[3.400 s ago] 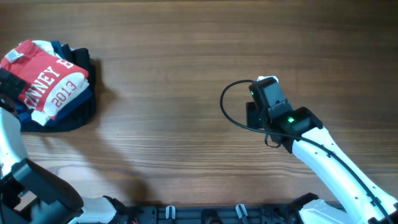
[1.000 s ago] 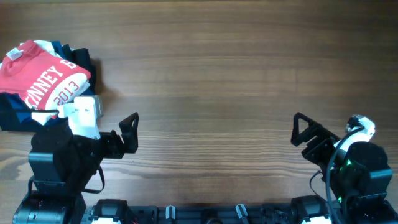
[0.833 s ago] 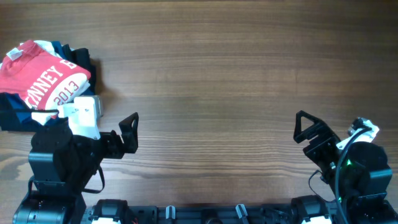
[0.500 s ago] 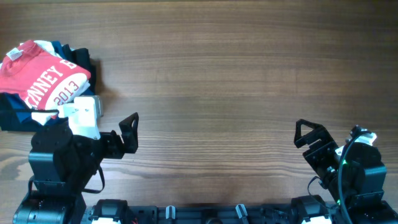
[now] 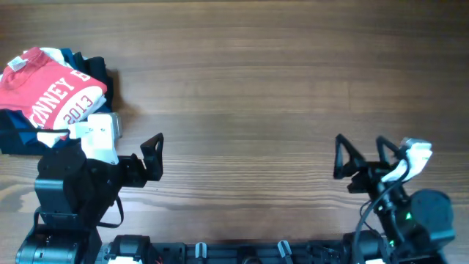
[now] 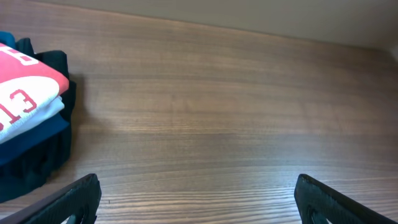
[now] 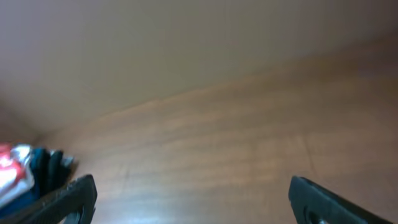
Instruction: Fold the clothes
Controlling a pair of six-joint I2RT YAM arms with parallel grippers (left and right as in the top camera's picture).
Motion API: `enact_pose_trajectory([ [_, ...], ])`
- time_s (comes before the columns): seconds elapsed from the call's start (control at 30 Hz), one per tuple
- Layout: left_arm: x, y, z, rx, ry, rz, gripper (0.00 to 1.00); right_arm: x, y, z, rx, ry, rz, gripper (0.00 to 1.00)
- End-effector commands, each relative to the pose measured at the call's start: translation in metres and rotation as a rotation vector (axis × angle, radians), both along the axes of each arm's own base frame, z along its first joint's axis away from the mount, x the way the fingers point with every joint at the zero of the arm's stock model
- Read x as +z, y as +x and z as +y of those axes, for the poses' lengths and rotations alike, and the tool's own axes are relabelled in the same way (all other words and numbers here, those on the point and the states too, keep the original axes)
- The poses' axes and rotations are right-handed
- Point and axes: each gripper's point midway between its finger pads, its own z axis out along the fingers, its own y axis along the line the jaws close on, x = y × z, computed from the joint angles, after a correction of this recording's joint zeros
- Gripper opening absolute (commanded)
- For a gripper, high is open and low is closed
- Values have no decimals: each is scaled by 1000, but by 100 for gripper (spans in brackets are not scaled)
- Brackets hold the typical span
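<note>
The red T-shirt [image 5: 51, 92] lies folded at the table's 10 o'clock, on top of a stack: a white garment [image 6: 31, 118] under it, then a navy garment [image 6: 31, 142] and a black garment [image 6: 37, 169]. I judge the fold done.

My left gripper [image 6: 200, 202] sits at 7 o'clock, fingers spread wide and holding nothing. My right gripper [image 5: 363, 158] is at 5 o'clock, equally wide and empty, well apart from the stack across the bare wooden table [image 5: 242, 88].

The risk is on my left side. That arm sits just beside the stack's 5 o'clock corner, so a careless swing could snag the layers and drag the shirt open. The stack looks uneven and could slump.

The white print reads "INNEY B", its start lost around the fold, with "2013" beneath.
</note>
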Motion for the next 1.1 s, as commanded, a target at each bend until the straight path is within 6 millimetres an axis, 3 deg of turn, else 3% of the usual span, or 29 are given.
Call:
enact_pose_trajectory([
  [0.0, -1, 0, 0, 7, -2, 2, 100, -20, -3, 23, 159, -131, -141, 100],
  [0.3, -1, 0, 0, 7, -3, 2, 100, -51, 18, 18, 104, -126, -332, 99],
  [0.43, -1, 0, 0, 7, -3, 2, 100, -64, 29, 2, -3, -112, -377, 100],
  [0.6, -1, 0, 0, 7, -2, 2, 100, -70, 33, -18, -120, -120, -337, 100],
  [0.7, -1, 0, 0, 7, -2, 2, 100, -101, 34, -10, -60, -153, -219, 100],
  [0.77, -1, 0, 0, 7, -3, 1, 100, -100, 33, -1, -5, -222, -243, 100],
  [1.07, -1, 0, 0, 7, -2, 2, 100, -100, 33, -1, -11, -143, -228, 100],
])
